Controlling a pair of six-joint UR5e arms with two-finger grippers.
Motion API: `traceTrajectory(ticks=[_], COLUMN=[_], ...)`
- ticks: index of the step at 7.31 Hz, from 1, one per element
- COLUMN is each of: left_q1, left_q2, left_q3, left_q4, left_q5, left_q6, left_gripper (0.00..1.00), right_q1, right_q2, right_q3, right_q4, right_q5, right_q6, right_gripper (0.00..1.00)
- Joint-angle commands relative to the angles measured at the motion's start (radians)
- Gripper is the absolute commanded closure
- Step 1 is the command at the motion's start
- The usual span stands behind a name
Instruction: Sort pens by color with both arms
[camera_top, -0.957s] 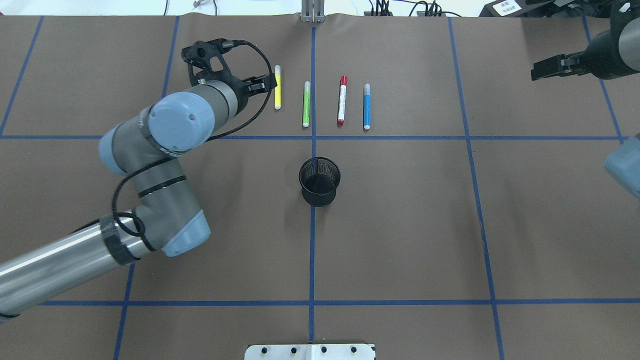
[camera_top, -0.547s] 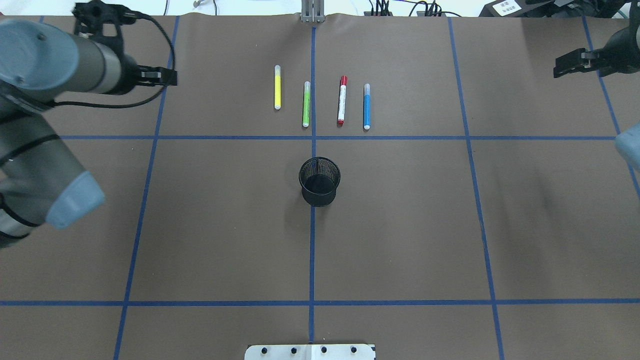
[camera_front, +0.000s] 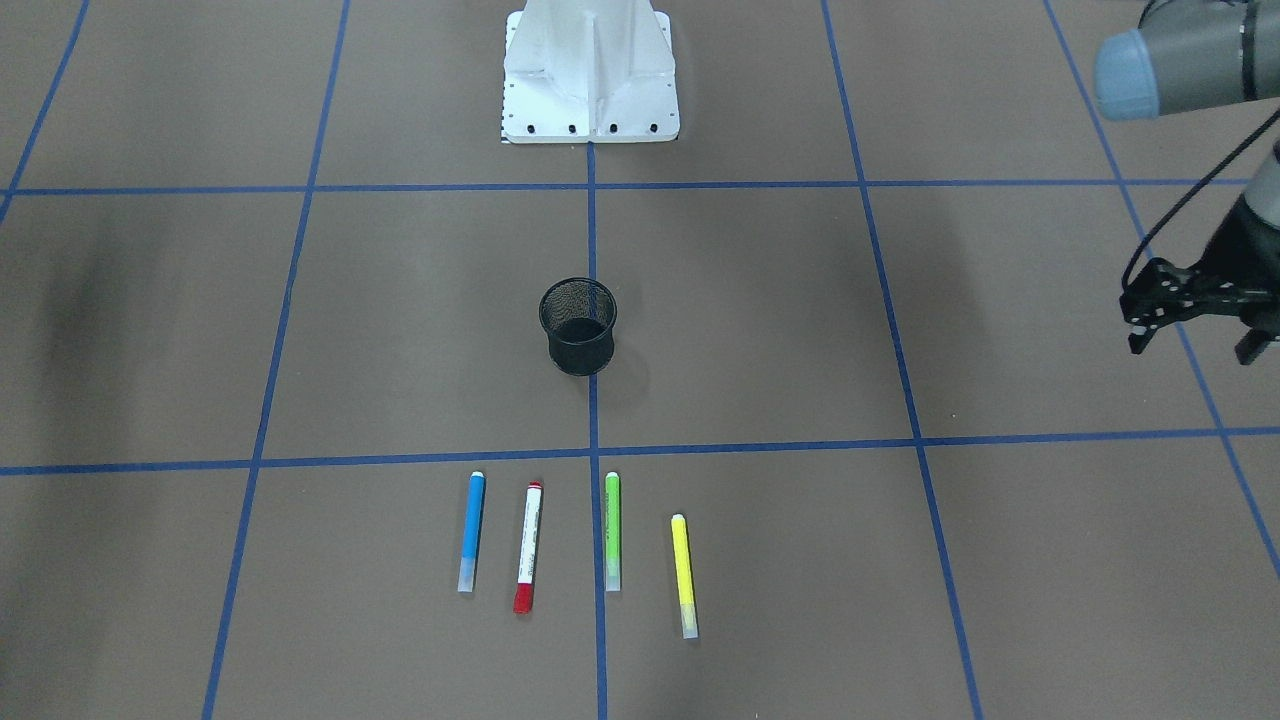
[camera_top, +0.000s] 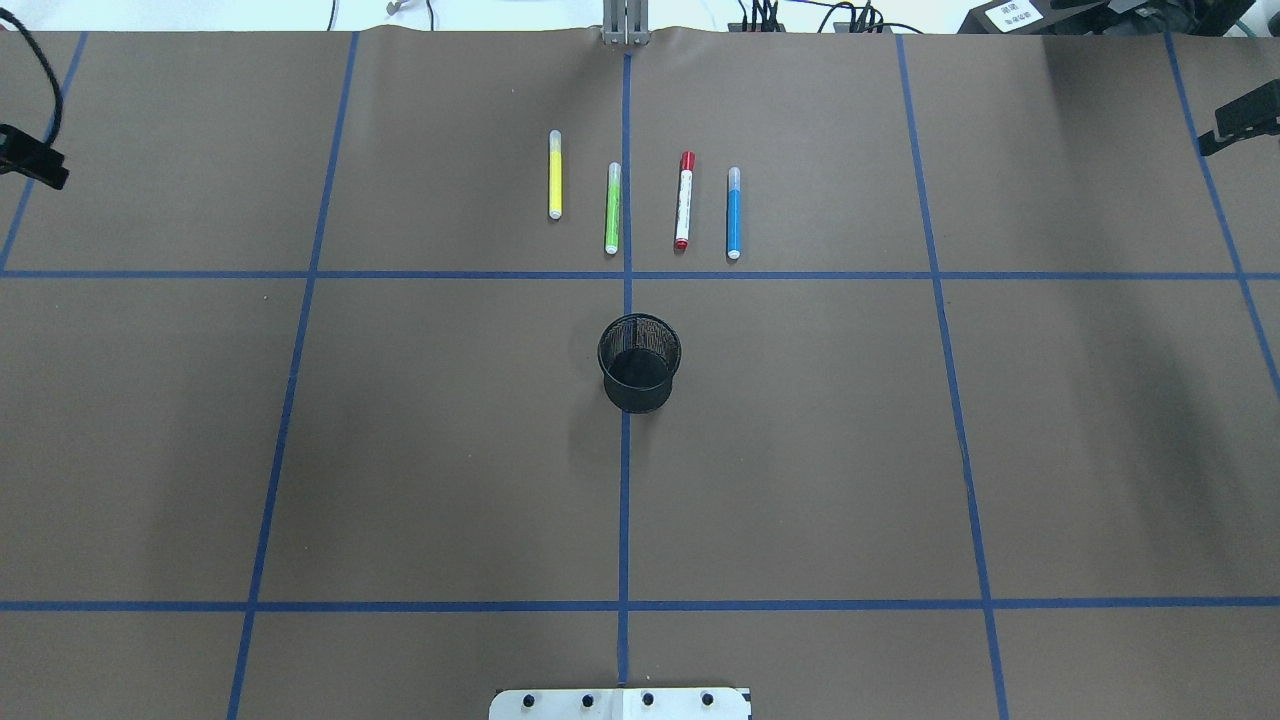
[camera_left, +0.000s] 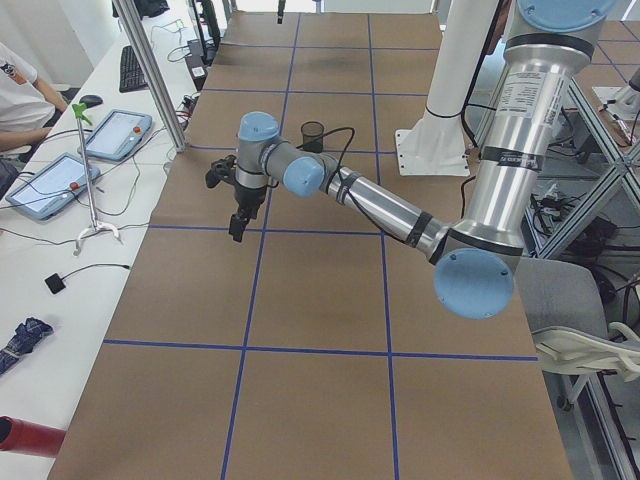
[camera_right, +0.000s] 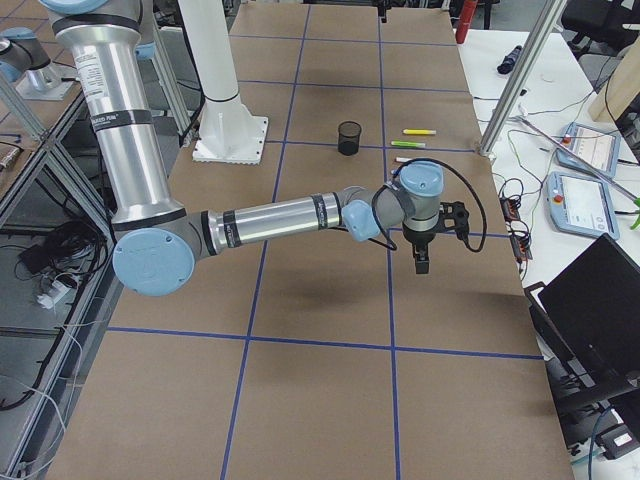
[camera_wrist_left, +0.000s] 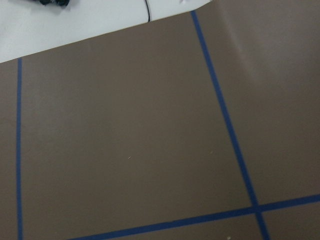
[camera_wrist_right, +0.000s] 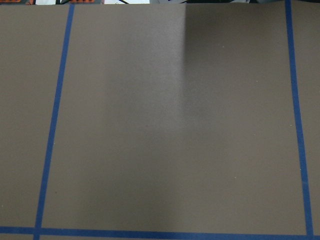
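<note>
The table (camera_top: 400, 450) is covered in a brown sheet, paper by the look of it, and blue tape (camera_top: 624, 500) divides it into a grid of squares. Four pens lie flat in a row on the far side, all roughly parallel to the centre line and none touching. The yellow pen (camera_top: 555, 175) and the green pen (camera_top: 612, 208) lie on the robot's left of that line, the green one just beside it. The white pen (camera_top: 684, 200), its red cap pointing away from the robot, and the blue pen (camera_top: 734, 213) lie on the right. The yellow one sits slightly farther out than the rest. Nearer the robot, a black mesh cup (camera_top: 639, 362) stands upright on the centre line, well apart from the pens. The white base (camera_front: 590, 75) stands at the near edge.
</note>
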Motion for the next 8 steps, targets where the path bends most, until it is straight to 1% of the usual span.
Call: traceTrajectory(ticks=[1,2,3,4,5,6,7,8], left_q1=[-0.146,-0.152,-0.192,-0.215,-0.218,-0.220,-0.221,-0.223], left_q2=[0.027,0.027,0.026,0.026,0.026,0.026,0.014,0.015], left_q3=[0.118,0.129,0.149,0.146,0.149,0.150,0.144,0.149], left_q4=[0.027,0.048,0.101,0.106,0.125,0.179,0.250,0.276], left_q5=[-0.142,-0.141,-0.146,-0.147,-0.147,-0.147,-0.171,-0.187], left_q6=[0.230,0.233,0.236,0.238,0.255,0.326,0.344,0.348], left_gripper=[0.00,0.00,0.00,0.00,0.00,0.00,0.00,0.00], right_q1=[0.037,0.056,0.092,0.102,0.099,0.085,0.085,0.077], right_q2=[-0.028,-0.026,-0.025,-0.020,-0.023,-0.023,-0.020,-0.008], right_q3=[-0.028,-0.026,-0.031,-0.022,-0.029,-0.031,-0.022,-0.022], right_q4=[-0.021,-0.084,-0.165,-0.230,-0.233,-0.236,-0.283,-0.320], right_q5=[0.065,0.066,0.067,0.063,0.047,0.044,0.043,0.022], right_q6=[-0.064,-0.114,-0.232,-0.285,-0.287,-0.287,-0.285,-0.284], right_gripper=[0.00,0.00,0.00,0.00,0.00,0.00,0.00,0.00])
